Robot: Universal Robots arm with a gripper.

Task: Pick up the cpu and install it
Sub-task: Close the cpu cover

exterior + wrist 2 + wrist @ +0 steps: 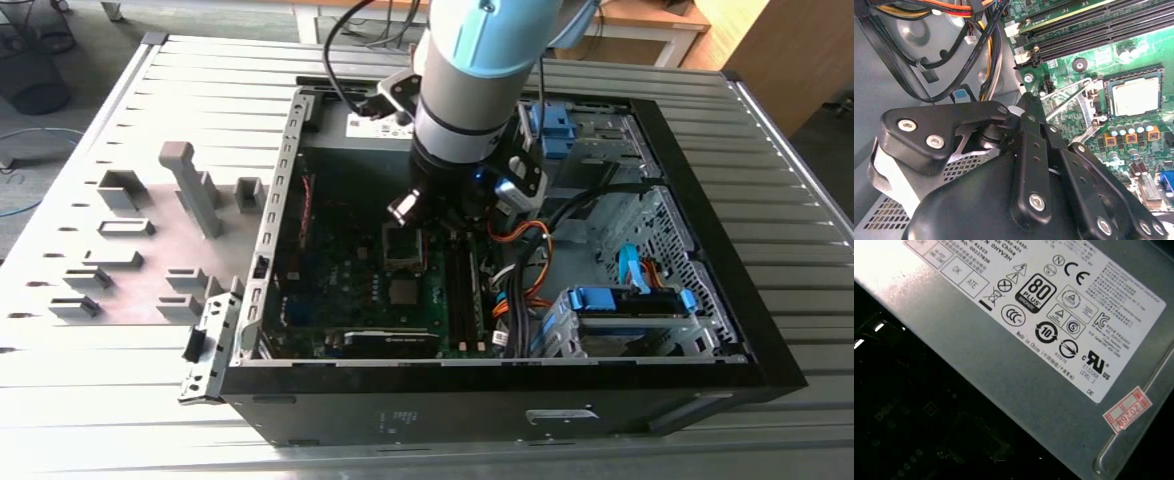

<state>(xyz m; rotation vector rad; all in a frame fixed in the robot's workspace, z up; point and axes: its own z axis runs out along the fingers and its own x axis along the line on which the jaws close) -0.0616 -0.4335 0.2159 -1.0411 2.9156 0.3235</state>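
The cpu (1134,96), a small square chip with a silvery top, lies flat in its socket on the green motherboard (1089,45). The metal socket frame (1080,104) beside it is swung open. In the exterior view the cpu (400,292) shows as a small grey square near the middle of the board, with the raised frame (404,245) just behind it. My gripper (419,210) hangs inside the open computer case (747,330), above the raised frame and a short way from the chip. Its black linkage (1029,165) is close up in the second wrist view. Nothing shows in its grasp.
Grey holder blocks (134,230) stand on the slatted table at the exterior view's left. A power supply with a white label (1054,315) is close to the wrist. Orange and black cables (523,250), memory slots (462,290) and blue drive brackets (627,300) crowd the case.
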